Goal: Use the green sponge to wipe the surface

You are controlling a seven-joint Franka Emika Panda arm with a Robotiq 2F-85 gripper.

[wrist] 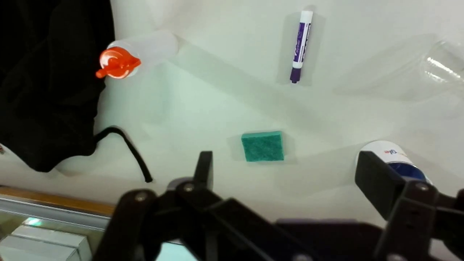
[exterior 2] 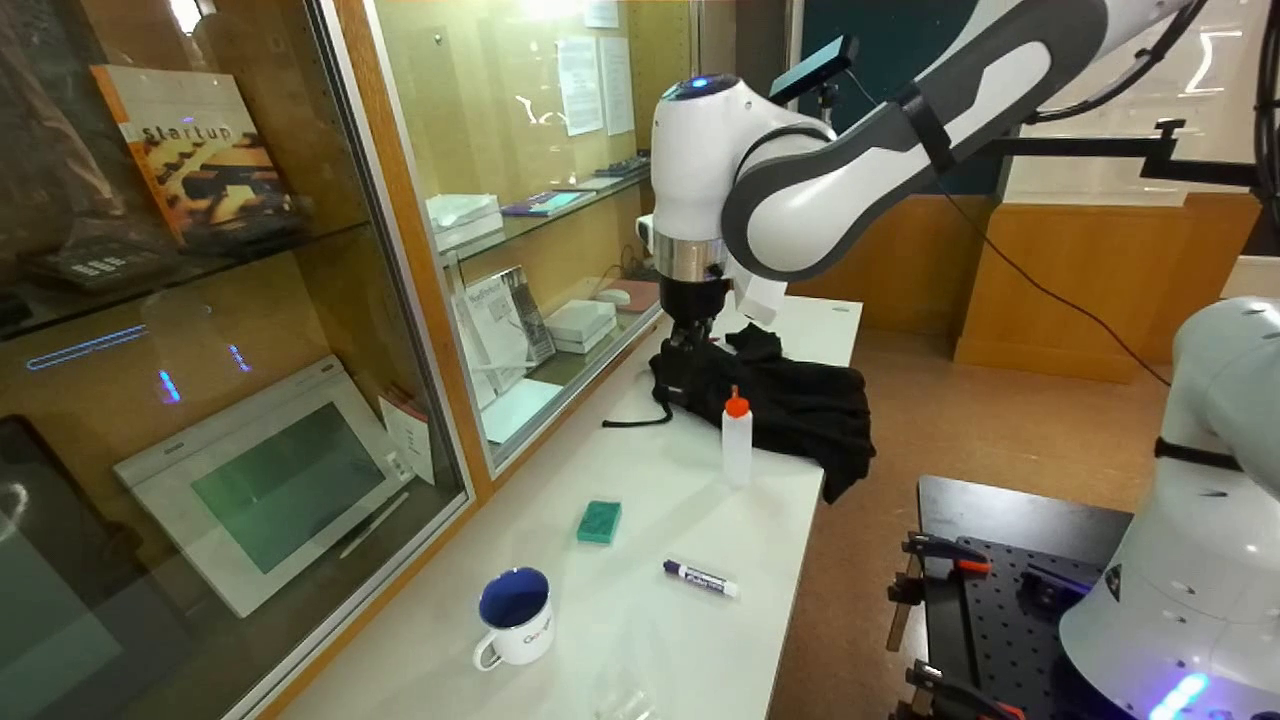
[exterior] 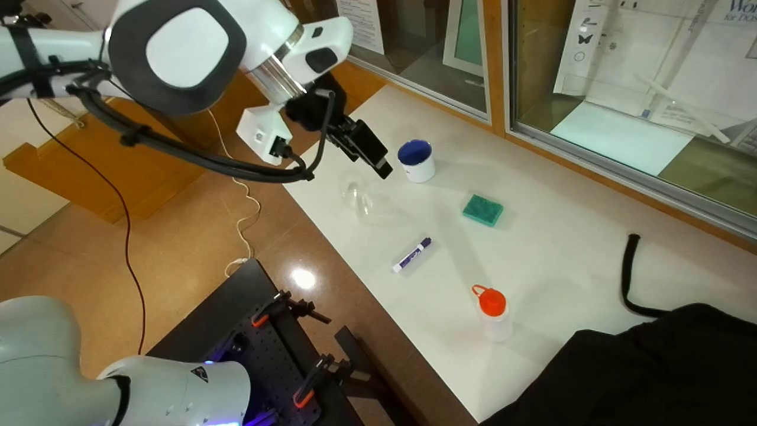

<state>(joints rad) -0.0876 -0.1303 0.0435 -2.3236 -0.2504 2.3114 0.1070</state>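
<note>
The green sponge [exterior: 482, 210] is a flat teal pad lying on the off-white tabletop surface [exterior: 550, 260]. The sponge also shows in an exterior view [exterior 2: 599, 522]. In the wrist view the sponge [wrist: 263, 146] lies flat beyond the fingertips, between the lines of the two fingers and closer to the left one. My gripper [wrist: 288, 174] is open, with its fingers wide apart and nothing between them. In an exterior view the gripper [exterior: 378, 168] hangs above the tabletop, apart from the sponge. In an exterior view the dark gripper [exterior 2: 680, 375] is hard to tell from the black cloth behind it.
A white mug with blue inside [exterior: 417, 165], a purple-white marker [exterior: 412, 255] and a clear plastic object [exterior: 358, 201] are on the table. A bottle with an orange-red cap [exterior: 494, 313] stands near black cloth with a strap [exterior: 644, 373]. Glass cabinets [exterior 2: 430, 300] line one long edge.
</note>
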